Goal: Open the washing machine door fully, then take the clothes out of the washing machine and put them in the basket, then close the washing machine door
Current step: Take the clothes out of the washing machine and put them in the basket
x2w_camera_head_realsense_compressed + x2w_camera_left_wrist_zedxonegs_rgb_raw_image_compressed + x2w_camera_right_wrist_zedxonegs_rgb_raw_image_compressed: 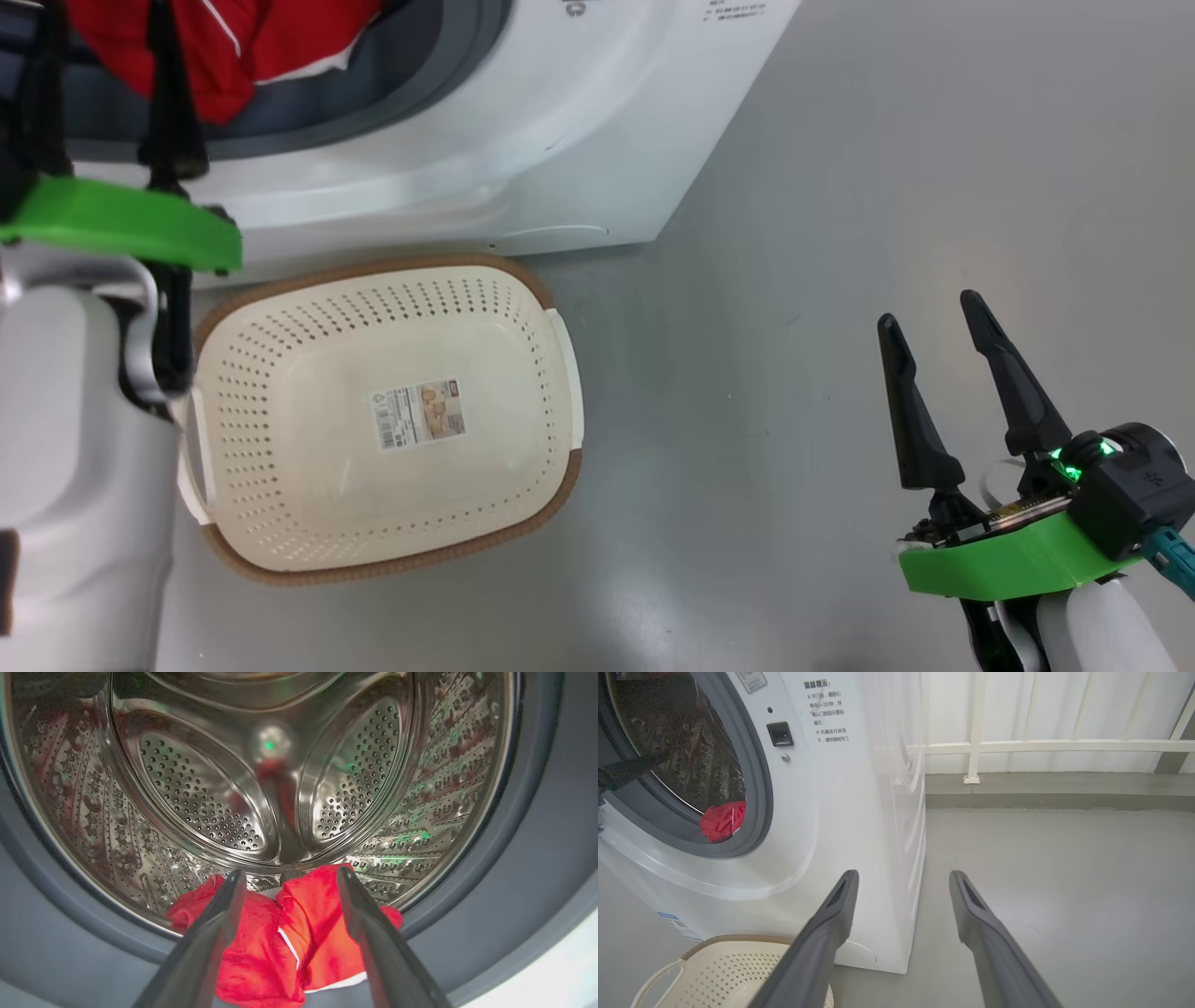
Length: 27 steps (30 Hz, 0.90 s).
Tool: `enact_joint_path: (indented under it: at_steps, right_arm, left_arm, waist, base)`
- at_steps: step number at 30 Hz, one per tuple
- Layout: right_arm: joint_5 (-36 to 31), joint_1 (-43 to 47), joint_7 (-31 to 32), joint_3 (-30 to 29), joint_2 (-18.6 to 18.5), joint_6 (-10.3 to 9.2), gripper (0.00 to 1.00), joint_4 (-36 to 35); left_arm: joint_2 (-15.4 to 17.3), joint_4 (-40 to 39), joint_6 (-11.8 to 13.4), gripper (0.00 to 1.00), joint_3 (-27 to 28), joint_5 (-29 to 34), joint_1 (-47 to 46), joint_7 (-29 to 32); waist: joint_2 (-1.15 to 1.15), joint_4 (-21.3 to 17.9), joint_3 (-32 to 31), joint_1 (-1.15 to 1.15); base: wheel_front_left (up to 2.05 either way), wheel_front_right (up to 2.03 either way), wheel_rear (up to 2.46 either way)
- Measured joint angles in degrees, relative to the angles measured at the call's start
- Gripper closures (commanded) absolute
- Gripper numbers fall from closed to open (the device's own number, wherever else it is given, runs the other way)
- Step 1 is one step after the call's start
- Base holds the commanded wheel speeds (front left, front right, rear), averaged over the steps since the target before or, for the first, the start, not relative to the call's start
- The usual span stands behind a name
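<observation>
The left gripper (290,872) has its jaws spread wide with nothing clamped between them. The clothes (261,952) sit in the gap between the two fingers and spill past both of them. The fingertips reach about the far edge of the heap. I cannot tell whether the fingers press on the fabric or hang just over it.

The red bundle lies on the lower lip of the steel drum (196,798) and hangs over the grey seal (537,858) towards the wrist. Its long axis runs crosswise to the fingers, from one jaw to the other. A thin white trim line runs along the middle fold, roughly in line with the fingers. Beyond the tips the drum is bare metal.

The right gripper (928,310) also stands wide apart and holds nothing. It hangs over the grey floor (840,187), well apart from the washing machine (840,812), whose front corner lies ahead of its left finger.

The basket (373,271) stands on the floor against the washer's foot, below the left gripper. Its long axis runs across the machine's front, and a paper label (420,413) lies on its floor.
</observation>
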Motion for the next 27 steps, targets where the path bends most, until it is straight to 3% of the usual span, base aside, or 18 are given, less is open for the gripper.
enact_joint_path:
  at_steps: [7,15,27]
  right_arm:
    - [0.10,-0.90,0.00,0.58,-0.01,0.00,0.00,0.20]
    - [0.10,-1.25,0.00,1.70,-0.05,0.00,0.00,0.44]
    - [0.12,-2.40,0.00,3.19,-0.07,0.00,0.00,1.25]
  left_arm:
    - [1.30,7.57,1.60,0.00,0.24,0.42,-7.75,2.58]
    - [2.15,15.44,3.33,0.00,0.35,0.32,-15.68,10.47]
    - [3.63,26.27,4.07,0.00,-0.90,0.34,-21.32,16.11]
  waist:
    - [0.00,-0.63,2.21,0.00]
    - [0.00,-1.85,3.55,0.00]
    - [0.00,-4.37,4.89,0.00]
  base:
    - [0.00,0.00,0.00]
    - [0.00,0.00,0.00]
    - [0.00,0.00,0.00]
